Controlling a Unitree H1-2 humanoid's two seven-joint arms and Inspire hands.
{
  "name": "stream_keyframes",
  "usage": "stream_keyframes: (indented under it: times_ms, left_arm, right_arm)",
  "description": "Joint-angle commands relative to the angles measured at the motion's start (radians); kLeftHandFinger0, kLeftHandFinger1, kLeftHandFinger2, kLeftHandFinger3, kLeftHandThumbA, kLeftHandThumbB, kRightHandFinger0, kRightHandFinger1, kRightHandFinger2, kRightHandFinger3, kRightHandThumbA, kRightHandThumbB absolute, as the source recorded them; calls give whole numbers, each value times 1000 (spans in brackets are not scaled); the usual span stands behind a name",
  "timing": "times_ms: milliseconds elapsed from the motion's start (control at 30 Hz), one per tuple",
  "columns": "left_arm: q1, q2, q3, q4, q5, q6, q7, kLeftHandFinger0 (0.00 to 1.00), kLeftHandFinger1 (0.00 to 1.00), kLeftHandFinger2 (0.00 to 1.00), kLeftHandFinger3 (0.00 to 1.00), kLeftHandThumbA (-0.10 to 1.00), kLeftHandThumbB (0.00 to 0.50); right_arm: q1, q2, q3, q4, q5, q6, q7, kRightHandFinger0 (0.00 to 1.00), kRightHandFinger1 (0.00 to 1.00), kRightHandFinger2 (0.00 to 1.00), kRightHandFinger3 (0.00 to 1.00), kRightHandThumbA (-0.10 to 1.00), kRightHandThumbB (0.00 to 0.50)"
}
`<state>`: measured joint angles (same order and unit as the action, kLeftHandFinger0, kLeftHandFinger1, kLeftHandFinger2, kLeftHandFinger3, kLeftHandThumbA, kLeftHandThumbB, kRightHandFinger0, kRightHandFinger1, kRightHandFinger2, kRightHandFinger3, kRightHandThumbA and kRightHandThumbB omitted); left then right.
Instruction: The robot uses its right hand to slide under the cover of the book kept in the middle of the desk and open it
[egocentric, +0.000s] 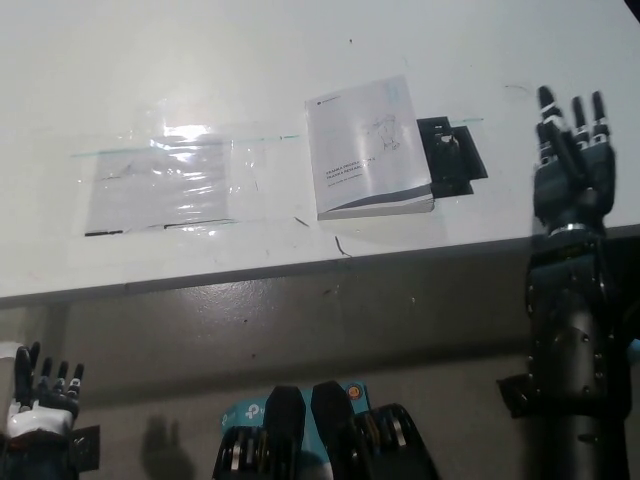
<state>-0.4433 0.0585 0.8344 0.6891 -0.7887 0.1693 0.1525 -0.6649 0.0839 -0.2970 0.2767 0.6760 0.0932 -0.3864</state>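
Observation:
A closed white book (368, 147) lies flat near the middle of the white desk (300, 50), its bottom edge toward the front. My black right hand (570, 165) is raised over the desk's front right edge, well to the right of the book, open with fingers spread and holding nothing. My white left hand (42, 390) rests at the lower left, below the desk edge, fingers apart and empty.
A black flat holder (455, 155) lies against the book's right side. A clear plastic sheet (165, 180) is taped down on the desk's left half. The desk's front edge (300, 270) runs across the picture's middle; floor below.

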Motion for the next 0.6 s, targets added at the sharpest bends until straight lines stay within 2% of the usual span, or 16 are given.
stream_keyframes:
  times_ms: [0,100,167,367,567]
  left_arm:
    - [-12,14,-4,-38,-27,-7,13,1000,1000,1000,1000,868,0]
    - [-6,14,-10,-35,-26,-8,2,1000,1000,1000,1000,885,0]
    - [-9,12,-4,-33,-31,-7,13,1000,1000,1000,1000,850,0]
    - [-4,14,-19,-32,-28,-11,1,1000,1000,1000,1000,847,0]
    - [-10,20,-20,-14,-32,-14,4,1000,1000,1000,1000,866,0]
  right_arm:
    - [-79,-5,3,51,23,23,97,1000,1000,1000,1000,893,0]
    - [-98,-1,-10,99,24,21,95,1000,1000,1000,1000,867,0]
    - [-114,1,-16,143,19,11,101,1000,1000,1000,1000,831,0]
    - [-141,-1,-6,226,-4,19,126,1000,1000,1000,1000,866,0]
    - [-158,13,-8,270,-12,7,133,1000,1000,1000,1000,851,6]
